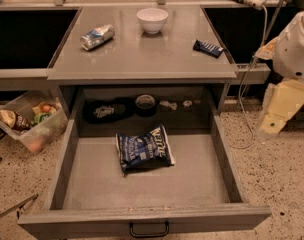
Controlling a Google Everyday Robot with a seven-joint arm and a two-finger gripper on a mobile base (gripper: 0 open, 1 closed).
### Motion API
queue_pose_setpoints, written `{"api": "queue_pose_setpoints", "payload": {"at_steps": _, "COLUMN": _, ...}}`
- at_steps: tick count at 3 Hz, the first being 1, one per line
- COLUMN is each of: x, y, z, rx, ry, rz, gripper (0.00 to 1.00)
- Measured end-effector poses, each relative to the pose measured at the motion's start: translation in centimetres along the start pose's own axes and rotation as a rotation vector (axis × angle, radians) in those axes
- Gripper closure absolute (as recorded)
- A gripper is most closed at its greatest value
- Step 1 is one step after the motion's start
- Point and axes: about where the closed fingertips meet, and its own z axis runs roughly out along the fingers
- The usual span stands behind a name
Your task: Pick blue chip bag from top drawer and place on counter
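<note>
Blue chip bag (144, 150) lying in the open top drawer (192, 184), gripper (278, 111) off to the right.

The bag rests crumpled on the drawer's grey floor, about mid-width and towards the back, white lettering up. Above it, the counter (142, 59) carries a crushed can (97, 36) at the left, a white bowl (152, 20) at the back and a dark blue bar wrapper (208, 48) at the right. The gripper hangs beyond the drawer's right side, well apart from the bag, holding nothing I can see; whether it is wide or narrow I cannot tell.
</note>
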Motion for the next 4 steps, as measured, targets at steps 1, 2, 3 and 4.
{"api": "queue_pose_setpoints", "payload": {"at_steps": 1, "x": -0.3, "y": -0.3, "z": 6.6, "rx": -0.033, "ry": -0.044, "rz": -0.005, "gripper": 0.00}}
{"api": "queue_pose_setpoints", "payload": {"at_steps": 2, "x": -1.1, "y": -0.1, "z": 14.6, "rx": -0.089, "ry": -0.116, "rz": 0.021, "gripper": 0.00}}
{"api": "queue_pose_setpoints", "payload": {"at_steps": 3, "x": -1.5, "y": 1.1, "z": 21.1, "rx": -0.200, "ry": -0.202, "rz": 0.052, "gripper": 0.00}}
{"api": "queue_pose_setpoints", "payload": {"at_steps": 4, "x": -1.5, "y": 1.1, "z": 21.1, "rx": -0.200, "ry": -0.202, "rz": 0.052, "gripper": 0.00}}
